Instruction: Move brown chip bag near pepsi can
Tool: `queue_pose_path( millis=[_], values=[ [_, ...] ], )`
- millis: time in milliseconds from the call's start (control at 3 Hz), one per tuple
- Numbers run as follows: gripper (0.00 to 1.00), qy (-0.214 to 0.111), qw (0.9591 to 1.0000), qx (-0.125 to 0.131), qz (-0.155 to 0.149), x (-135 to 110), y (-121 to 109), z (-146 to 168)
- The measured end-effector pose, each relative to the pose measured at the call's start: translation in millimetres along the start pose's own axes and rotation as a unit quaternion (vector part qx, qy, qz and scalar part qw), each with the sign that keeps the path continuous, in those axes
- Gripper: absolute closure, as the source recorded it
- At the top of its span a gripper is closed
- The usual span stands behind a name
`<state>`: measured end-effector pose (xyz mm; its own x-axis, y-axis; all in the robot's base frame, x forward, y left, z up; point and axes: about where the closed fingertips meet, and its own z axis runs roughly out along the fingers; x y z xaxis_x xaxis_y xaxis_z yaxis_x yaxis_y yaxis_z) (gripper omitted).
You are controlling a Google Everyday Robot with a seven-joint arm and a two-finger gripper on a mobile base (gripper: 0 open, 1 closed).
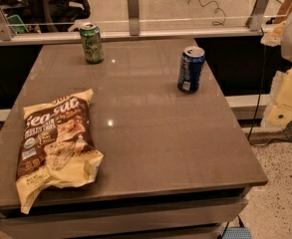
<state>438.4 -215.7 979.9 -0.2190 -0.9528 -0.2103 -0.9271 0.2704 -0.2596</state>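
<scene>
Camera view: crinkly brown chip bag [56, 146] lies front-left on grey table [160, 133], far from blue aluminium pepsi can [191, 68].
Bag prob. light, soft, slippery; pinch an edge w/ gripper [285, 103], now at right edge, open/closed can't tell.

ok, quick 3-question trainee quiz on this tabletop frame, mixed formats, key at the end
1. True or false: the brown chip bag touches the Pepsi can.
2. Which stands nearest the glass barrier? A) green can B) Pepsi can C) brown chip bag
3. Fill in: seen in the camera view, the gripper sits off the table, past its ____ edge.

Key: 1 false, they lie well apart; 2 A; 3 right.
</scene>
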Motion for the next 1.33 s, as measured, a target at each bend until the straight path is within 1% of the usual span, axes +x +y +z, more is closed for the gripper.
queue_pose_path(
  millis=[333,667,1000,1333],
  values=[
    [0.00,0.000,1.0000,0.000,0.000,0.0,0.0,0.0],
    [0.00,-0.029,0.9994,-0.004,0.019,-6.0,-7.5,-1.6],
    [0.00,-0.080,0.9958,-0.012,0.042,-36.9,6.5,1.7],
    [0.00,-0.132,0.9890,-0.047,0.047,-80.3,46.2,27.4]
  ],
)
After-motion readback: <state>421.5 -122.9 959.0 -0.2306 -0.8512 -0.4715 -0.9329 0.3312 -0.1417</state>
